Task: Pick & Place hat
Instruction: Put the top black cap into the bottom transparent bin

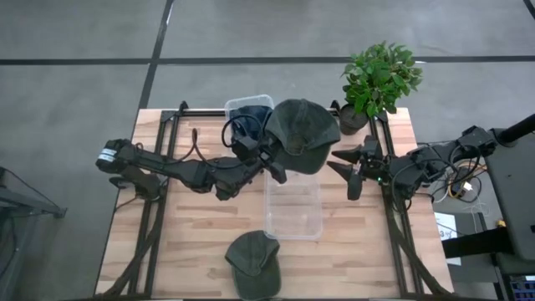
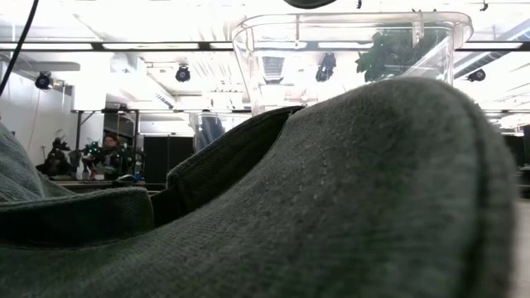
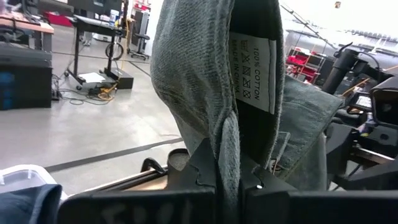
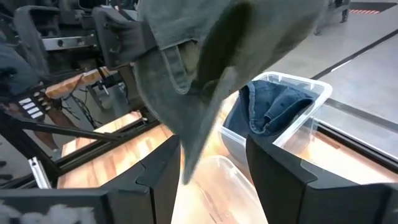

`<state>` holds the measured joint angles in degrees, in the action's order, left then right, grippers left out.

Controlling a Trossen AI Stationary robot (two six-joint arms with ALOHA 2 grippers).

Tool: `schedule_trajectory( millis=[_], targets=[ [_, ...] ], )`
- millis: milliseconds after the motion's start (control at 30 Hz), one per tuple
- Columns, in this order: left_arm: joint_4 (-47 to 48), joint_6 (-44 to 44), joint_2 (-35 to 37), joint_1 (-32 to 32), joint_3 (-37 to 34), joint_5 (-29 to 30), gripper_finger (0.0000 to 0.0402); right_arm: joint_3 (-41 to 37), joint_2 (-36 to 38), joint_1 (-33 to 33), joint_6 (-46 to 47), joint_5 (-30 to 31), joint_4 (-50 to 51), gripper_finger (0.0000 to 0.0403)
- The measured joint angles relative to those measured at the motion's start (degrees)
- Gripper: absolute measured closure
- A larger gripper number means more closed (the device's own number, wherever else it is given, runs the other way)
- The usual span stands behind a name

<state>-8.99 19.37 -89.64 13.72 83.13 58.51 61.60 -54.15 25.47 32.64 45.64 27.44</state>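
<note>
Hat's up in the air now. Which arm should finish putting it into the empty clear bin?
Right, probably. The left gripper is shut on the green hat, which hangs beside the empty clear bin. The right gripper is open and holds nothing, off to the hat's right.

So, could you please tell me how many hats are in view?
2 green hats: one hangs from the left hand above the clear bins, one lies at the table's near edge. The far bin holds dark fabric, possibly hiding more.

Overhead down; low level; wrists close, share hat (image 3: 205, 93).
</note>
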Motion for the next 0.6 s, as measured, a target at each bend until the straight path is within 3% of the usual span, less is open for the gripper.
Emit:
schedule_trajectory(
  millis=[600],
  targets=[
    [-0.4, 2.3, -0.5, 1.0, 0.0, -2.1, 0.04, 0.0, -2.2, -3.4, -2.5, -0.8, -2.6, 0.0225]
  ],
)
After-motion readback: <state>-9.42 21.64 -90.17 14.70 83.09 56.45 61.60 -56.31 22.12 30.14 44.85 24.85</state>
